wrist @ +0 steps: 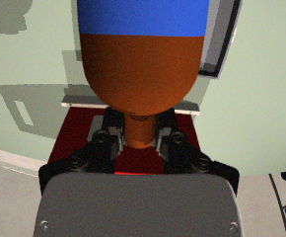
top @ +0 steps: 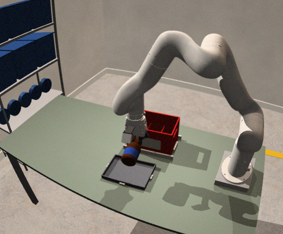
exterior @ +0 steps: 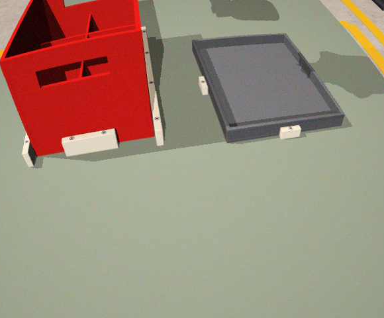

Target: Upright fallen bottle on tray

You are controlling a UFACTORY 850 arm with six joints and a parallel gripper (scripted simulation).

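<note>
Step in hand, my read: carrying the bottle over to the tray, neck gripped, not yet upright. Next move is calling for swinging the base down until the bottle is vertical, centring it over the tray floor, lowering, then opening. Risk: the base is catching the tray rim if it's coming down short.

Going by size, placed from the gripper [top: 137, 141] [wrist: 140, 140]:

- Room: plain walls are standing behind the arm; concrete floor is running below, yellow stripe [top: 281, 155] beyond the arm's base.
- Table [top: 68, 141] [exterior: 185, 222] [wrist: 261, 123]: green top is spreading beneath the gripper, taking shadows from the arm.
- Arm [top: 159, 60]: reaching over from its mounting plate [top: 219, 182], bringing the gripper down beside the crate.
- Shelf rack [top: 58, 65]: standing well apart from the gripper, past the table edge, holding blue bins and a row of blue discs.
- Crate [top: 161, 143] [exterior: 93, 109] [wrist: 69, 138]: red, sitting level just beside the gripper, between pale blocks.
- Tray [top: 129, 173] [exterior: 264, 82] [wrist: 221, 54]: dark, lying level below and beyond the fingertips.
- Bottle [top: 131, 153] [wrist: 143, 64]: brown, blue band, hanging tilted off the fingertips, base reaching out over the tray's near edge.

Gripper: fingers are clamping on the bottle's neck, one each side.
</note>
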